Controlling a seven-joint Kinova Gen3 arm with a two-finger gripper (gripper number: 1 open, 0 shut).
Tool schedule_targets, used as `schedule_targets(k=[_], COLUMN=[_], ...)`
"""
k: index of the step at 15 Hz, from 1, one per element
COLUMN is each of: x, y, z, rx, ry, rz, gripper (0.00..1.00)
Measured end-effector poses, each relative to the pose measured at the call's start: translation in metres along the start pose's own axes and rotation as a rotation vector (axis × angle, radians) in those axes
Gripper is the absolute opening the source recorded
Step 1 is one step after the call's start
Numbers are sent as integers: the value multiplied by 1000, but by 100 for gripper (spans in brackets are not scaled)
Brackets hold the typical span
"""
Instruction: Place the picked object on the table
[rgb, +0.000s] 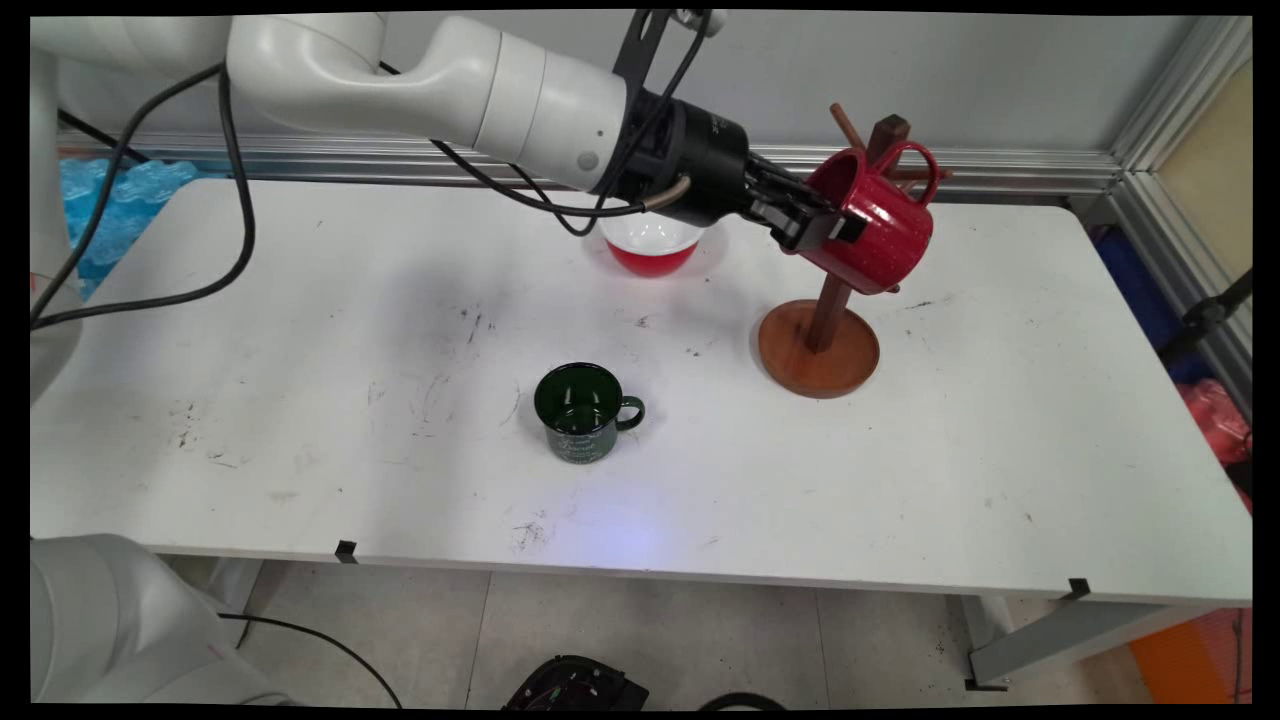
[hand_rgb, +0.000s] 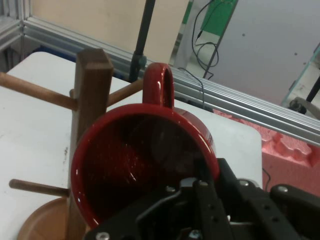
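Note:
My gripper (rgb: 822, 224) is shut on the rim of a red speckled mug (rgb: 875, 230), held tilted on its side against a wooden mug tree (rgb: 820, 345) at the table's back right. The mug's handle (rgb: 915, 165) points up beside the tree's post, close to a peg. In the hand view the red mug (hand_rgb: 135, 160) fills the centre with its mouth toward the camera. Its handle (hand_rgb: 159, 85) lies next to a peg of the wooden post (hand_rgb: 90, 95). One finger sits inside the rim and one outside.
A dark green mug (rgb: 583, 410) stands upright near the table's middle, handle to the right. A red-and-white bowl (rgb: 652, 245) sits behind the arm's wrist. Black cables hang from the arm at the left. An aluminium rail runs along the wall.

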Motion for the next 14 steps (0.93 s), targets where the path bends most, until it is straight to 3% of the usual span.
schedule_targets(k=[14], x=[12], y=[8], z=[-3], rx=[-24], ry=[-4], rz=[-7], gripper=[0])
